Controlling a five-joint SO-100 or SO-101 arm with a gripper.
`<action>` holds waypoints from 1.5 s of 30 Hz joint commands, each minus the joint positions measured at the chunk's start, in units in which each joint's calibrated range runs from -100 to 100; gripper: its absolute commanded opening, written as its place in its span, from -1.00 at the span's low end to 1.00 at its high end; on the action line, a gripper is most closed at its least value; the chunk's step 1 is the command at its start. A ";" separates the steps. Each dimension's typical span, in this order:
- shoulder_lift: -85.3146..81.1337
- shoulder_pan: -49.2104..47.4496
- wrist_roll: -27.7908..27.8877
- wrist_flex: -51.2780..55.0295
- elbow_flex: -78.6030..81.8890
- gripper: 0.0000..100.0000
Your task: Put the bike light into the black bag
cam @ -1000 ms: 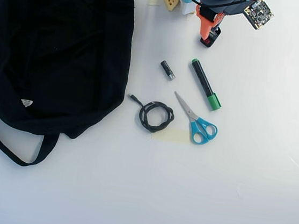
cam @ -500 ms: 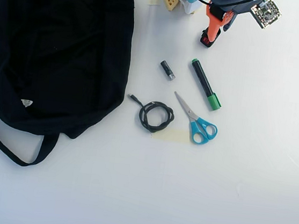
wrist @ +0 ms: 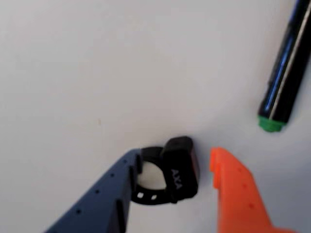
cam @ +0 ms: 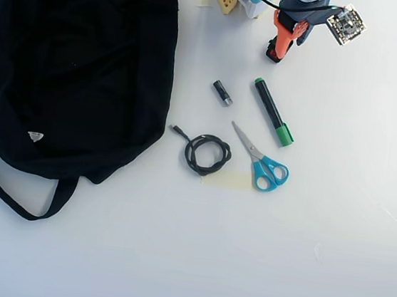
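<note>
Gripper (wrist: 172, 167) spread around light (wrist: 179, 169) lying on table (wrist: 97, 73), blue finger (wrist: 104, 199) touching strap, bag (cam: 79, 63) well apart. Risk: off-centre closure squeezing the light out sideways.

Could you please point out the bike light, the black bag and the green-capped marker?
Small black bike light (wrist: 179, 167), wrist view, on its body.
Large black fabric bag (cam: 80, 56), overhead view, mid-fabric.
Black marker with green cap (cam: 272, 112), overhead view, on its barrel.

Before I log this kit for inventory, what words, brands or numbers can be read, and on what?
"AXA": white letters on the small chunky black bike light, between the fingers of the open blue-and-orange gripper in the wrist view.
Small white tag on the large floppy black fabric bag: too small to read.
Nothing else readable.
</note>
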 commanded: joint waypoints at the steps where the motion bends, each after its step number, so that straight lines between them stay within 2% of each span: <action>1: -0.68 -1.69 0.32 -0.10 0.30 -0.63; 6: -0.77 -3.03 -0.57 -0.10 1.47 -0.60; 13: -0.77 -3.93 -1.99 -0.53 4.08 -0.37; 26: 0.15 -4.08 -2.20 -1.22 4.17 -0.38; 36: 0.15 -4.08 -5.92 -1.57 4.71 -0.38; 45: 0.31 -4.08 -6.65 -1.57 4.62 -0.38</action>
